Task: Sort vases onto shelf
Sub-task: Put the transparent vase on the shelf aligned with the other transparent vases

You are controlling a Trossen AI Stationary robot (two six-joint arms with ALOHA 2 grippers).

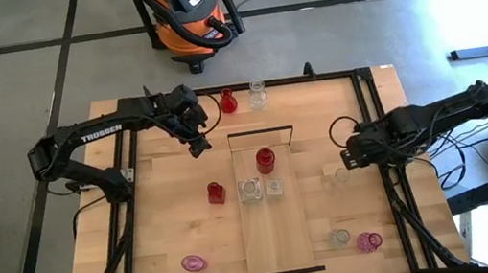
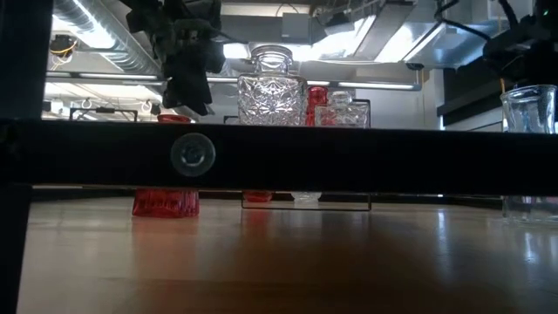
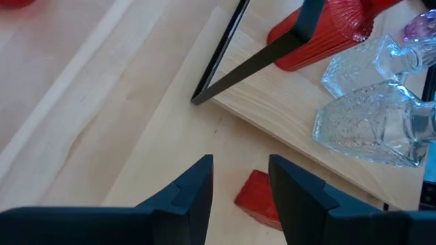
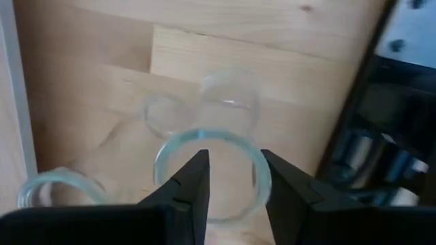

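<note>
From above, the shelf (image 1: 280, 237) held three vases; the left gripper (image 1: 197, 144) hung beside its far end, the right gripper (image 1: 348, 153) over a clear vase (image 1: 341, 176). The right wrist view showed narrowly parted, empty fingers (image 4: 187, 187) straddling the rim (image 4: 211, 139); it should descend centred before closing

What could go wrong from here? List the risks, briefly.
1. The left gripper, jaws open, hangs beyond a red vase beside the shelf; a closing jaw might clip the shelf's black frame.
2. The right gripper is over a clear vase with other clear glass close by, so it could knock a neighbour.
3. Three vases already crowd the shelf; placing another may topple them.
</note>
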